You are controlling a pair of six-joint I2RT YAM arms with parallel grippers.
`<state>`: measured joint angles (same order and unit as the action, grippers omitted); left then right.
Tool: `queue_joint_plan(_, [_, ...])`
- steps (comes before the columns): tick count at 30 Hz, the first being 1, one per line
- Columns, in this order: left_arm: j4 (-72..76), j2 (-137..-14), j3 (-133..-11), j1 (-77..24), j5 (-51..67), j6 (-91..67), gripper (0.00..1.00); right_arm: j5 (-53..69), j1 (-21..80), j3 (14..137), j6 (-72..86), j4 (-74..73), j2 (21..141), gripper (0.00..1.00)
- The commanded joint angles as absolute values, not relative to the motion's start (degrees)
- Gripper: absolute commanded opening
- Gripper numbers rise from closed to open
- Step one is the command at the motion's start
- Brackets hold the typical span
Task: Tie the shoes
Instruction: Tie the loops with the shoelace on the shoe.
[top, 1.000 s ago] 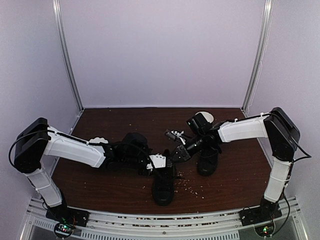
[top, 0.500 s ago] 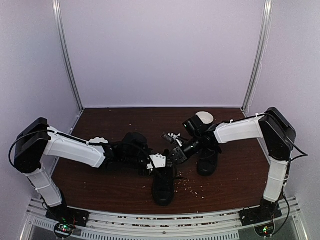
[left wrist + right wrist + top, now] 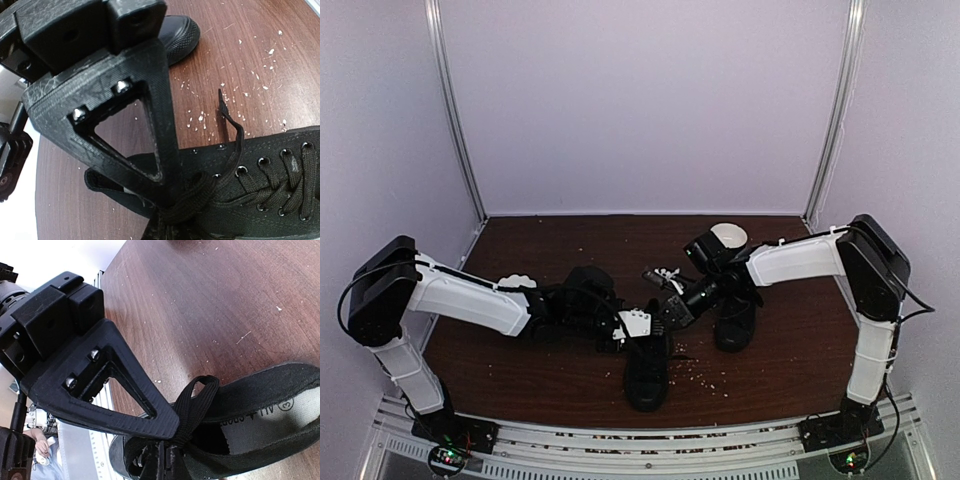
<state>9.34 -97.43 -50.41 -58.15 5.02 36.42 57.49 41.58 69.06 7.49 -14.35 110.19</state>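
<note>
Pinching laces (image 3: pixel 197 400) in tightly closed left end effector (image 3: pixel 169 197) and right end effector (image 3: pixel 169 432), shoe (image 3: pixel 280 175) just below; risking slippage under uneven pull.

Both arms reach inward; left hand (image 3: pixel 638 326), right hand (image 3: pixel 667 312) clamped.

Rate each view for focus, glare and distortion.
Top external: even light, rails leaning, black shoes losing detail. Left wrist: eyelets sharp, left hand looming large, sheen on the table. Right wrist: upper-left corner blown out white, insole print legible.
</note>
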Motion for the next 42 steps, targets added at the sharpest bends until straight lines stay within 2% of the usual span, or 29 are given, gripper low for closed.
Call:
queue_joint_plan(1, [11.2, -95.7, -49.8, -58.4, 5.5, 35.8, 0.00, 55.5, 40.3, 68.6, 8.3, -12.8, 107.7, 0.00])
queue_joint_plan(16, [10.4, -95.8, -50.1, -58.5, 6.1, 35.5, 0.00, 56.6, 38.3, 67.4, 8.8, -12.1, 106.5, 0.00])
queue_joint_plan(19, [10.7, -95.9, -50.6, -58.5, 6.1, 34.7, 0.00, 56.3, 38.3, 67.4, 7.0, -13.3, 106.0, 0.14])
queue_joint_plan(26, [11.5, -96.6, -51.4, -58.5, 5.6, 32.2, 0.00, 56.3, 38.5, 64.0, 3.1, -12.4, 101.1, 0.23])
queue_joint_plan(33, [12.8, -96.9, -52.1, -58.4, 4.9, 27.1, 0.00, 51.8, 41.3, 56.0, 5.8, 1.7, 96.6, 0.35])
queue_joint_plan(37, [12.9, -97.1, -52.5, -58.3, 5.2, 25.2, 0.00, 51.4, 42.3, 52.6, 10.1, 11.6, 96.5, 0.36])
queue_joint_plan(42, [13.7, -97.2, -52.4, -57.6, 5.8, 22.2, 0.00, 51.3, 42.8, 51.6, 12.1, 16.0, 98.2, 0.35])
